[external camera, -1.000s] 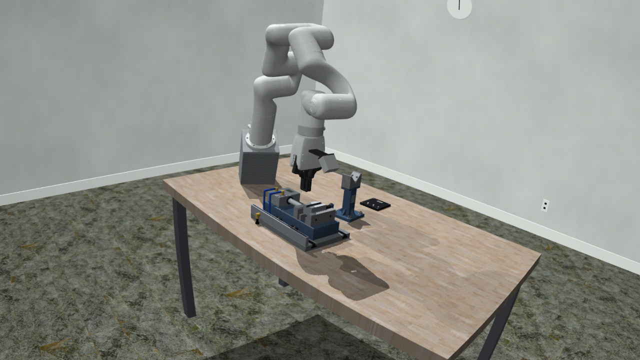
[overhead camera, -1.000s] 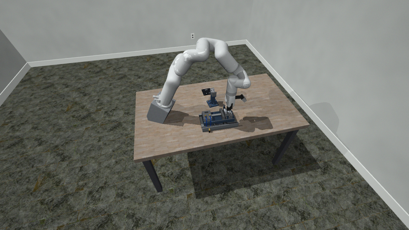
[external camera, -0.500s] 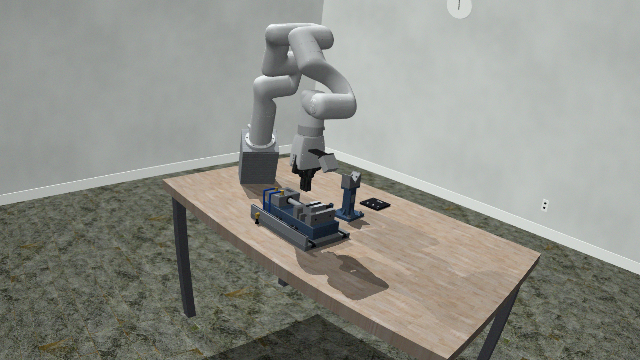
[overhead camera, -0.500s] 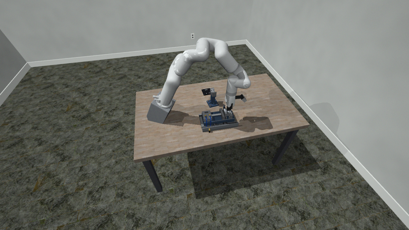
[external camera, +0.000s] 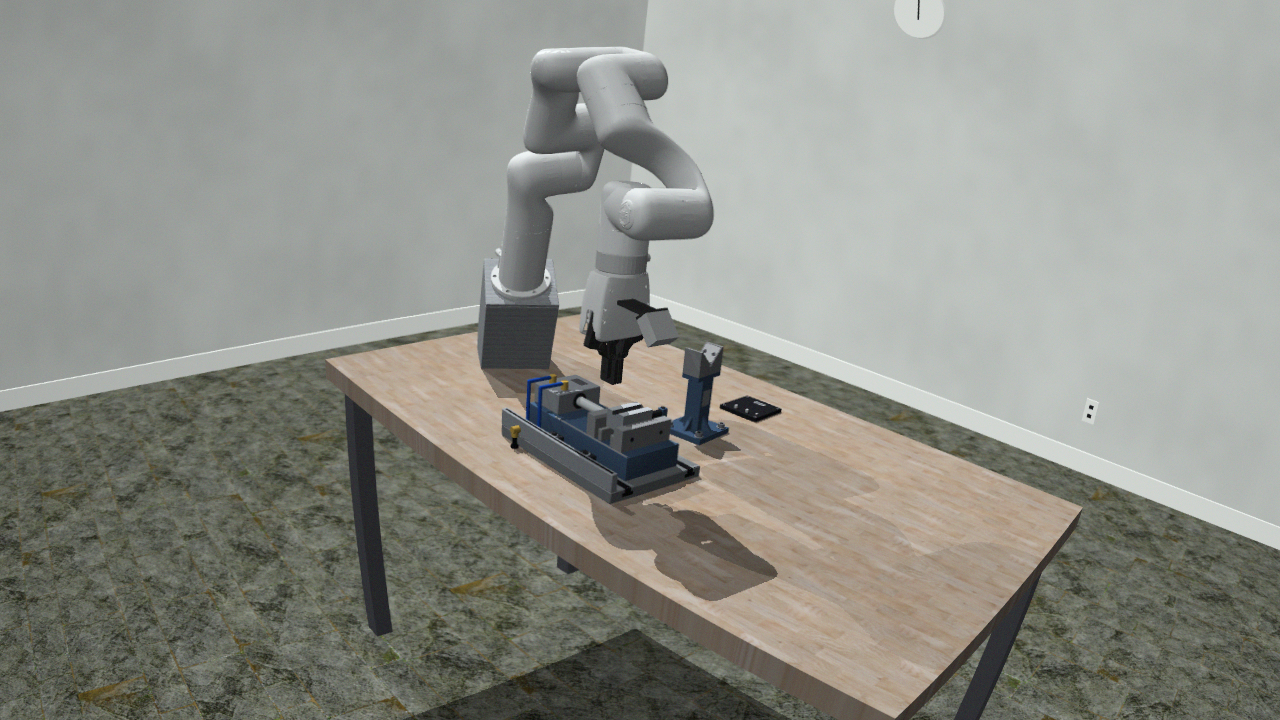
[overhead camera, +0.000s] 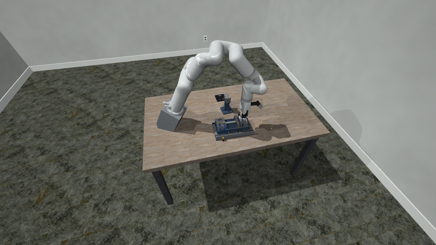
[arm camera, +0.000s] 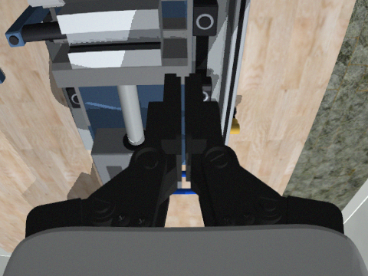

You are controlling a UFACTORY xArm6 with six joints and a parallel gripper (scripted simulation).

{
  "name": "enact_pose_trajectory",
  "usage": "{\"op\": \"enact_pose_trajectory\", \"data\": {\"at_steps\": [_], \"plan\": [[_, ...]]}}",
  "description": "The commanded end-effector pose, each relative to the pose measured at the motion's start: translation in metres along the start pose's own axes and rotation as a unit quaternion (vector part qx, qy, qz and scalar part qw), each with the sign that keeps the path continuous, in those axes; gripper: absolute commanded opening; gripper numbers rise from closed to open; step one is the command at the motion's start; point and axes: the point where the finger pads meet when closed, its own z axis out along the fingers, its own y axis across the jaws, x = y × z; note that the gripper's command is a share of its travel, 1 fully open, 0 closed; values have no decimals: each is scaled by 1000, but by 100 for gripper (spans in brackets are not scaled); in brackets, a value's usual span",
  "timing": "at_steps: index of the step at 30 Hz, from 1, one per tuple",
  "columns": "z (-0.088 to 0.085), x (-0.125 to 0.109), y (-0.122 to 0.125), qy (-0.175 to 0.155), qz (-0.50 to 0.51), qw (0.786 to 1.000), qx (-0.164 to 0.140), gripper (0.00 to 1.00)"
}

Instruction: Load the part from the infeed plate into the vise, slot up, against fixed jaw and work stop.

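Gripper (arm camera: 183, 88) hanging shut & empty just above vise (external camera: 626, 445), block (arm camera: 110, 38) already lying betw. jaws w/ slot up, infeed plate (external camera: 750, 409) showing no block, seating vs fixed jaw & stop looking done but unclear, arm already hanging free.

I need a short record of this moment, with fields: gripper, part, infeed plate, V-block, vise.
gripper: gripper shut, nothing between the fingers, hanging above the vise near the cylinder rod
part: light block with a dark slot facing up, lying between the jaws
infeed plate: black plate on the table, nothing on it
V-block: on a blue stand, nothing in it
vise: vise with its jaws apart; air cylinder at one end
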Motion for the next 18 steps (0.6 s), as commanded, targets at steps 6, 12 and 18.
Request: {"op": "enact_pose_trajectory", "data": {"at_steps": [6, 12, 18], "plan": [[5, 1, 1, 1, 0, 1000, 0, 0], [13, 1, 1, 1, 0, 1000, 0, 0], [19, 1, 1, 1, 0, 1000, 0, 0]]}}
